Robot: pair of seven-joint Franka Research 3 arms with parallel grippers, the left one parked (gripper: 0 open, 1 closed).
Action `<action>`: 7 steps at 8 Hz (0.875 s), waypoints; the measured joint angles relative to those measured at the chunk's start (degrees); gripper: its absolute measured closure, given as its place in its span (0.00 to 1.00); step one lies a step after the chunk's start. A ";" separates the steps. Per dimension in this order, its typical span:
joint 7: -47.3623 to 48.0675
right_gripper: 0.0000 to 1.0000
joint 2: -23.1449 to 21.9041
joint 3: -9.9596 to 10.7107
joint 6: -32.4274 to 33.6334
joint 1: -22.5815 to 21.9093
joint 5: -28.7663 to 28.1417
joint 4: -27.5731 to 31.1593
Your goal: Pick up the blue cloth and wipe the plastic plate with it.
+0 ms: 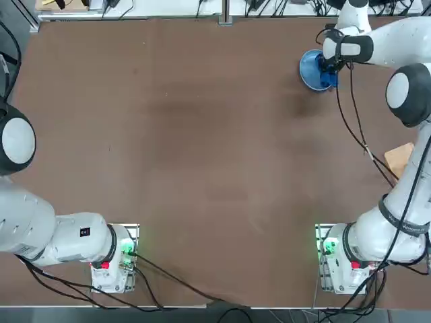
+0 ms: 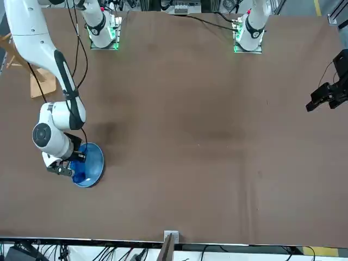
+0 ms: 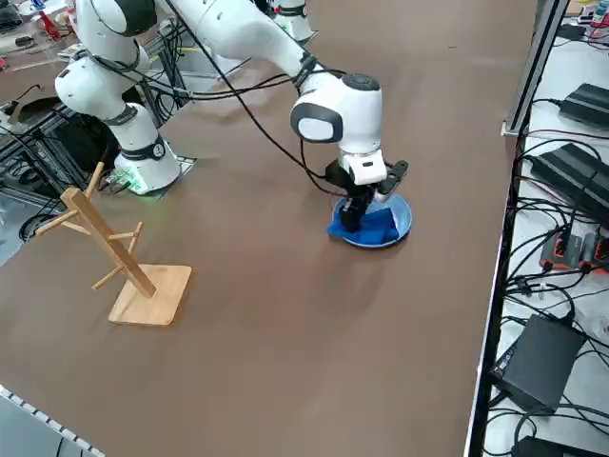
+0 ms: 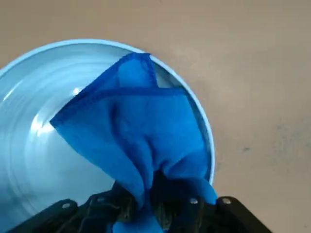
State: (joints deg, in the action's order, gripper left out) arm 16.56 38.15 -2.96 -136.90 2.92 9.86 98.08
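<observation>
Right wrist view: end effector (image 4: pixel 154 213) clamped on soft, folded blue cloth (image 4: pixel 141 131) over glossy round plastic plate (image 4: pixel 43 145).

I'm looking at a brown table (image 1: pixel 202 168), and on it the plastic plate (image 3: pixel 398 223) sits out near the far right corner from the bases; a wooden peg stand (image 3: pixel 128 267) rests by the right edge, well apart from it
</observation>
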 joint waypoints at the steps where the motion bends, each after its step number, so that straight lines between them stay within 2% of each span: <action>1: 0.01 0.83 0.00 -0.35 0.00 -0.11 -0.86 0.00; 5: 0.43 0.83 0.07 -0.93 0.00 -2.30 -5.89 -0.23; 7: 1.74 0.83 1.22 -0.98 -0.01 -3.56 -7.06 -2.82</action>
State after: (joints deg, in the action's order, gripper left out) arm 18.30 39.37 -3.93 -136.91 -0.65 2.80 95.25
